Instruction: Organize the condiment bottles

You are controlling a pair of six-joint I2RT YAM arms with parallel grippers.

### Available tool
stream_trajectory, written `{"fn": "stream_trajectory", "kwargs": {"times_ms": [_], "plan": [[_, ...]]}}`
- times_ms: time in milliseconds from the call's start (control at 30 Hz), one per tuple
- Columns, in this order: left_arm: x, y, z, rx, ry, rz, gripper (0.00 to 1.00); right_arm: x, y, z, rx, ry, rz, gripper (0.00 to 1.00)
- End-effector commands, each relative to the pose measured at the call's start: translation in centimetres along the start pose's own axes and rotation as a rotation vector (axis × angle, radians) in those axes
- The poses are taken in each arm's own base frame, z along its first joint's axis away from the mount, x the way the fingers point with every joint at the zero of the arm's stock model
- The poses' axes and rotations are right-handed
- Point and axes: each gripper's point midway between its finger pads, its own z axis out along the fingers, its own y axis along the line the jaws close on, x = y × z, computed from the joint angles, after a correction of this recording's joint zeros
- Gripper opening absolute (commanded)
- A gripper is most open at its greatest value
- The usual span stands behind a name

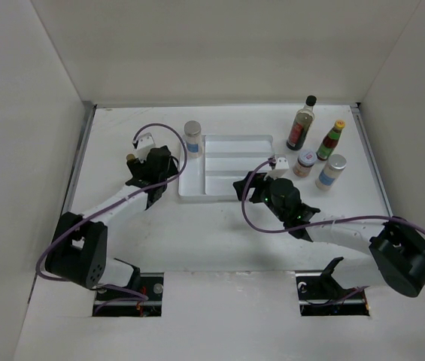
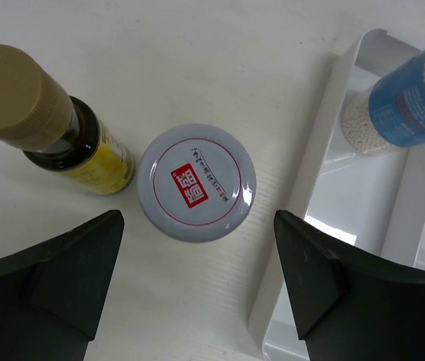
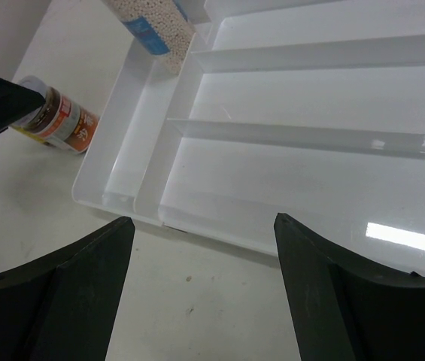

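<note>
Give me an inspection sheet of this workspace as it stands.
surface: white table with a white divided tray on it.
job's things: silver-capped shaker at the tray's far-left corner; tall dark bottle, green yellow-capped bottle, short jar and second shaker grouped right of the tray; white-lidded jar and tiny brown bottle left of it.
clutter: nothing seen.
grippers: left hand open above the white-lidded jar; right hand open, empty, over the tray's near edge.
cables: purple cables loop along both arms.
surroundings: plain white walls on three sides.
</note>
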Motion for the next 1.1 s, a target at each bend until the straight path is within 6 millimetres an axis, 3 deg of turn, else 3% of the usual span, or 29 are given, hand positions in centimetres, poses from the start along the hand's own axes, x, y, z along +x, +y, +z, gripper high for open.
{"fn": "stream_trajectory", "kwargs": {"times_ms": [0,133,433,567,700,867,967,1067], "plan": [[-3.5,-1.9,0.6,0.044,-0.087,-0.077,0.80,-2.1,1.7,0.4,-0.049,-0.060,0.012,0.82],[-4.1,-1.9,1.3,0.030,-0.114,-0.083,0.78,-2.1,1.7,0.3,-0.050,-0.063,0.009,0.82],[-3.0,-2.0,2.6,0.016,-0.099,-0.056,0.64,-1.9,1.7,0.2,-0.050,-0.058,0.006,0.82],[-3.3,-1.7,2.3,0.019,-0.105,-0.065,0.48,-2.0,1.7,0.1,-0.054,-0.063,0.010,0.83],[-5.8,-2.5,0.2,0.064,-0.168,-0.104,0.41,-2.1,1.6,0.1,-0.049,-0.061,0.008,0.83],[-10.5,-5.0,-4.5,0.179,-0.275,-0.162,0.39,-2.1,1.3,0.2,-0.043,-0.065,0.011,0.83],[-11.3,-7.0,-6.6,0.249,-0.301,-0.175,0.39,-2.5,1.4,0.0,-0.044,-0.076,0.010,0.83],[-11.0,-9.5,-6.8,0.298,-0.281,-0.160,0.39,-2.5,1.3,0.0,-0.040,-0.079,0.010,0.83]]}}
